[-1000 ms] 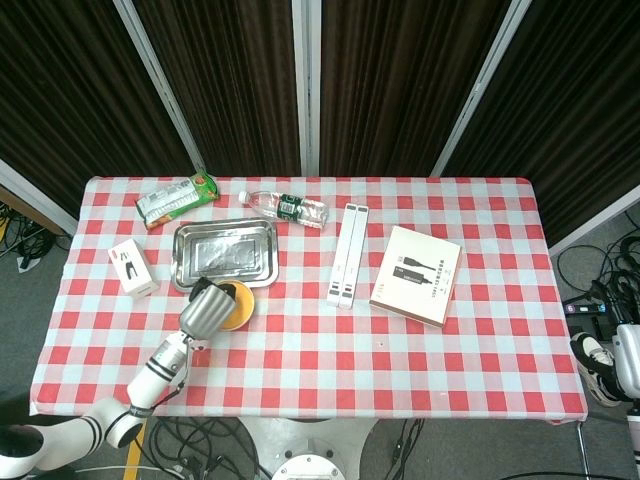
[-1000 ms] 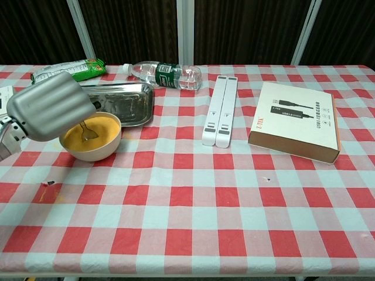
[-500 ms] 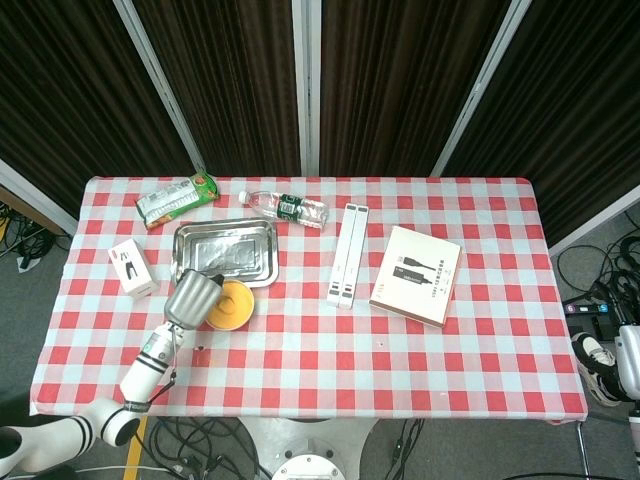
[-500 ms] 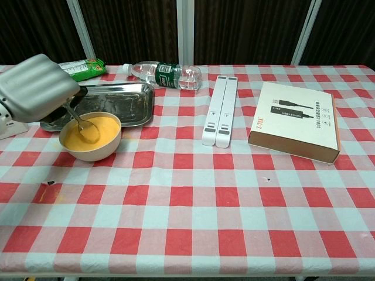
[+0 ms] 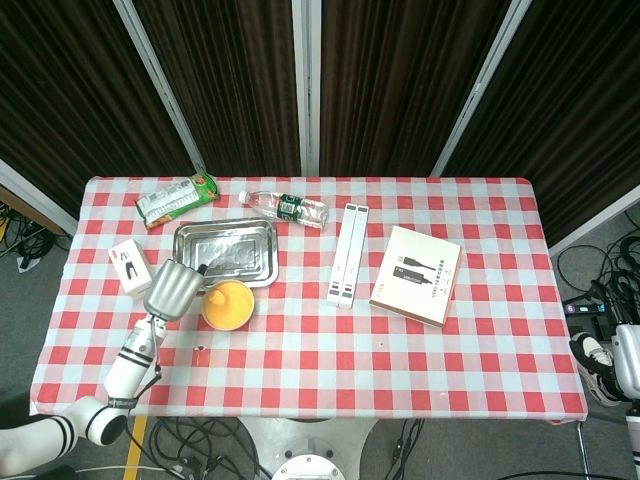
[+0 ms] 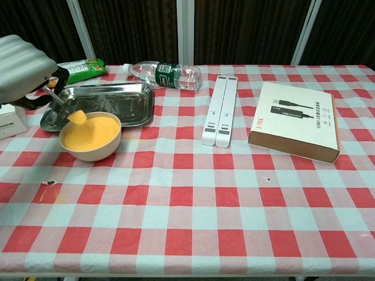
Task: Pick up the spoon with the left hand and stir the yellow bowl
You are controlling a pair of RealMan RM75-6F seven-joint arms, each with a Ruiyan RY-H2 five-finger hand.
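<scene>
A yellow bowl (image 5: pixel 228 305) (image 6: pixel 91 136) full of yellow powder stands left of centre, in front of a steel tray. My left hand (image 5: pixel 170 288) (image 6: pixel 23 61) hovers up and to the left of the bowl and grips the spoon (image 6: pixel 65 108) by its handle. The spoon slants down to the bowl's left rim, and its tip carries a yellow heap just above the powder. My right hand shows only at the right edge of the head view.
The steel tray (image 5: pixel 225 250) (image 6: pixel 105 96) lies right behind the bowl. A small white box (image 5: pixel 132 267) (image 6: pixel 9 123) sits to the left, a green snack packet (image 5: pixel 175 198) and a water bottle (image 5: pixel 285 207) (image 6: pixel 164 74) behind. Two white bars (image 6: pixel 220 111) and a cable box (image 6: pixel 296 121) lie right.
My left hand has moved left and up, away from over the bowl. The spoon has risen from the middle of the powder to the left rim, loaded with yellow.
</scene>
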